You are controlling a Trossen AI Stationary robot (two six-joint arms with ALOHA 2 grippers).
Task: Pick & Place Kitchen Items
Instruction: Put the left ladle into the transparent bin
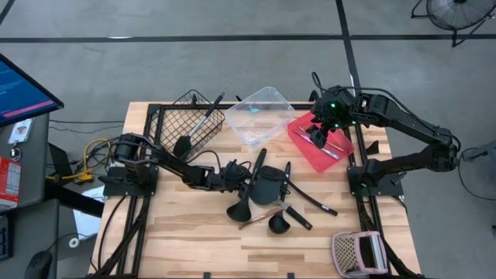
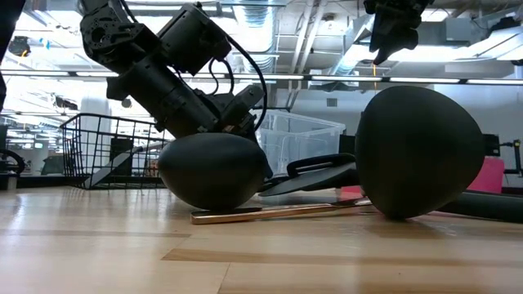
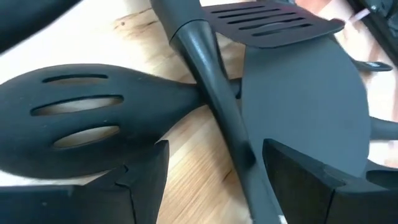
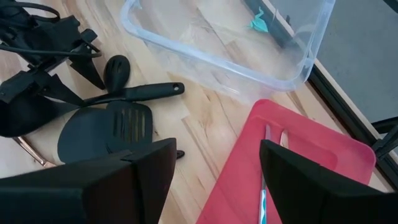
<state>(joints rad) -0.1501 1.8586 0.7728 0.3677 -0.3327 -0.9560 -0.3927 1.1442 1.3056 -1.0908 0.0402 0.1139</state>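
Your left gripper (image 1: 232, 173) sits low at the centre of the high view, at the left edge of the pile of black utensils (image 1: 267, 186). Its fingers (image 3: 143, 180) are spread, and a black handle (image 3: 217, 99) runs between them; whether they touch it you cannot tell. In the left wrist view, a slotted spoon (image 3: 81, 118) lies beside that handle, with a wide spatula (image 3: 305, 106) on the other side and a slotted turner (image 3: 273, 28) past it.

Your right gripper (image 1: 319, 133) hangs over the red tray (image 1: 302, 139) at the upper right of the high view, fingers spread and holding nothing. Thin silver pieces (image 4: 264, 168) lie in the tray. The clear tub (image 1: 263, 115) stands just left of the tray, and the wire basket (image 1: 186, 120), with one utensil leaning in it, is farther left.
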